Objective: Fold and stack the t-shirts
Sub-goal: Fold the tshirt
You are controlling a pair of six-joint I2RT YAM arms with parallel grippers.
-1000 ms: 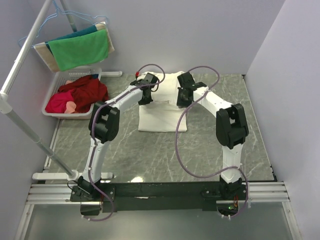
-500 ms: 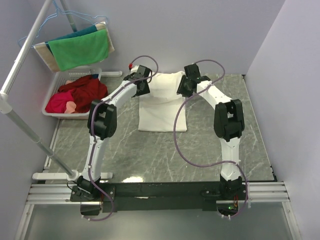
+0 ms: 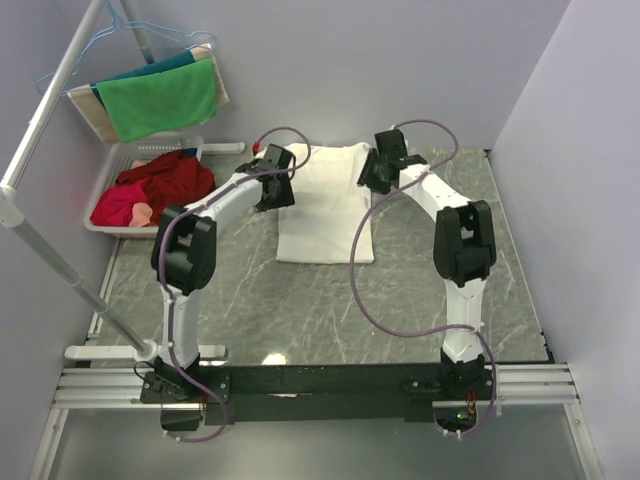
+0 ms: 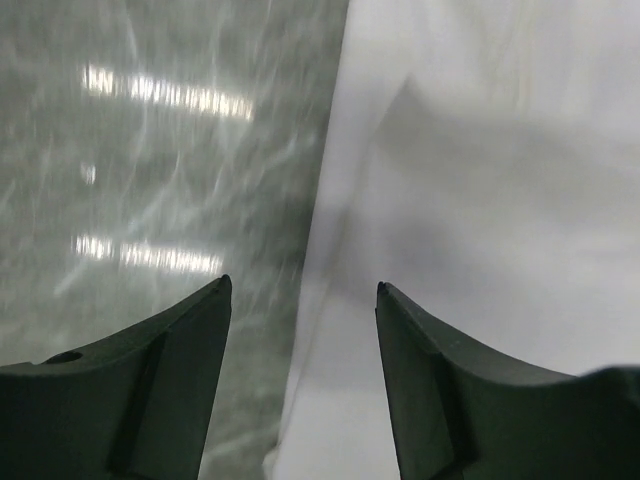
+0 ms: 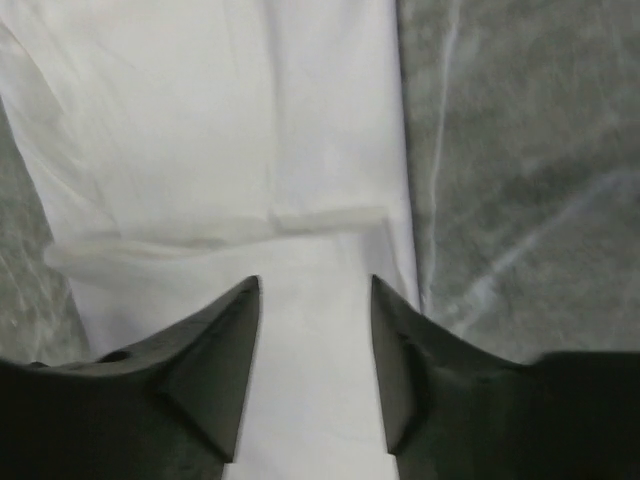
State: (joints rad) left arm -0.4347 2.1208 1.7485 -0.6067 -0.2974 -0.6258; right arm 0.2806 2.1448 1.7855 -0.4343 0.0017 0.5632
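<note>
Toward the far side of the grey marbled table (image 3: 420, 290), we see the white t-shirt (image 3: 325, 215) lying flat as a long folded rectangle, its far end near the table's far edge and its near end about mid-table. Our left gripper (image 3: 277, 188) hangs over the shirt's left edge near the far end. From the left wrist camera that edge runs between the two fingers (image 4: 160, 380), bare table on one side and white cloth on the other. Its jaws stand apart with nothing caught in them. Our right gripper (image 3: 372, 176) hangs over the right side of the shirt, also near the far end, and its jaws are likewise spread and hold nothing. Below them we make out a crosswise fold in the cloth, with the shirt's right edge just beside one finger. Off to the left, well apart from the shirt, a white basket (image 3: 150, 152) holds red clothes (image 3: 165, 185), and a green cloth (image 3: 160, 98) hangs from a rack (image 3: 48, 95) above it.
</note>
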